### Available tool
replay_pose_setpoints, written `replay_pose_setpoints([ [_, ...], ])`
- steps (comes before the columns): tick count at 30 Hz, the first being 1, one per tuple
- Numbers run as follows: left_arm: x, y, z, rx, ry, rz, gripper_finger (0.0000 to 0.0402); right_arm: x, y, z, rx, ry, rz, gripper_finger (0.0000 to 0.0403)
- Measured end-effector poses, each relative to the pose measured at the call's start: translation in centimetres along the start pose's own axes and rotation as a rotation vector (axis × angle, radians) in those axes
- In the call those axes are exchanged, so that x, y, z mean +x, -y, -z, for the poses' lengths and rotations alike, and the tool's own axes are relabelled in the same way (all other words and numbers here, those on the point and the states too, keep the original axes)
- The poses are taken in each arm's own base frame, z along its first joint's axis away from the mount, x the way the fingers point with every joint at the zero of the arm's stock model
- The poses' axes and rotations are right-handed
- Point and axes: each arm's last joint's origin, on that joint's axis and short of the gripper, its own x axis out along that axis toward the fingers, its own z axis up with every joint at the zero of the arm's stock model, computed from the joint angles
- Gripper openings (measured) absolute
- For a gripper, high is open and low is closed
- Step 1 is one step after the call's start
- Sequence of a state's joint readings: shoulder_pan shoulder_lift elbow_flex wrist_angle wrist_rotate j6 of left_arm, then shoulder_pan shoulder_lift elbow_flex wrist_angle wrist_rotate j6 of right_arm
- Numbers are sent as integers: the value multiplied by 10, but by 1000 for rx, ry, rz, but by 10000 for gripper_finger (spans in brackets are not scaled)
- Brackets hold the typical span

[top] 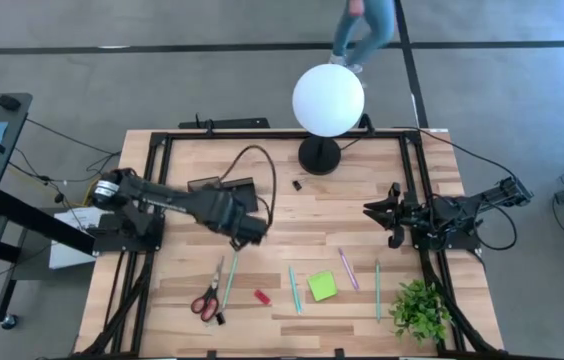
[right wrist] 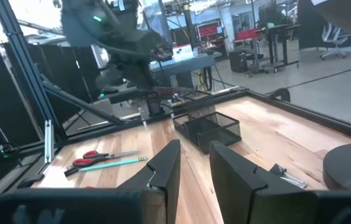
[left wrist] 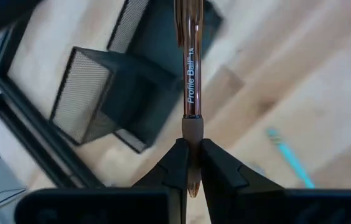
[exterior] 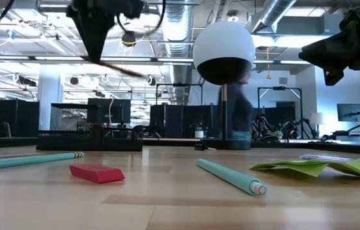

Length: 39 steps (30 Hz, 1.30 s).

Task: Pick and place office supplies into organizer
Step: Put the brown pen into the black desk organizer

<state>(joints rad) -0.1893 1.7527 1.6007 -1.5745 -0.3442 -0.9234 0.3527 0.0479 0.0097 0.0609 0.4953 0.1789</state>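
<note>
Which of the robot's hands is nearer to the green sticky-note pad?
Right. The left hand, gripping a brown pen, hangs up-left of the pad; the right hand waits nearer.

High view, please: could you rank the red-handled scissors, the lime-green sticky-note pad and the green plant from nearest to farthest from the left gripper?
From the left gripper, which holds a brown pen:
1. Red-handled scissors, below it near the table's front edge.
2. Lime-green sticky-note pad, toward the front middle.
3. Green plant, at the front right corner.

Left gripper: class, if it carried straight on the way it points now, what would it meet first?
Probably the black mesh organizer. The left gripper, shut on the brown pen, aims along that pen toward the organizer, though depth is unclear and it might instead reach the bare table beside it.
</note>
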Motion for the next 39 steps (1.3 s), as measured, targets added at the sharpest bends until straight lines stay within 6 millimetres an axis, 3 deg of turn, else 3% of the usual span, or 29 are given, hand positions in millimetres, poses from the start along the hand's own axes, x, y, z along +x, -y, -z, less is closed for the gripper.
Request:
replay_pose_setpoints([
  [3, 11, -13, -8, -4, -26, -25, 13, 0, 0, 0, 25, 0, 0, 81],
  [8, 14, -45, -5, -18, -40, -20, 0, 0, 0, 0, 60, 0, 0, 81],
  [12, 7, -79, 9, -79, 3, -5, 1, 0, 0, 0, 151, 0, 0, 81],
  [17, 19, -108, 32, -176, -80, 49, 1, 0, 0, 0, 188, 0, 0, 81],
  [24, 49, -120, 49, -223, -261, 77, 1, 0, 0, 0, 188, 0, 0, 81],
  [32, 42, -126, 42, -174, -281, 167, 1, 0, 0, 0, 188, 0, 1, 81],
  [39, 37, -150, 23, -330, -326, 293, 1, 0, 0, 0, 188, 0, 1, 81],
])
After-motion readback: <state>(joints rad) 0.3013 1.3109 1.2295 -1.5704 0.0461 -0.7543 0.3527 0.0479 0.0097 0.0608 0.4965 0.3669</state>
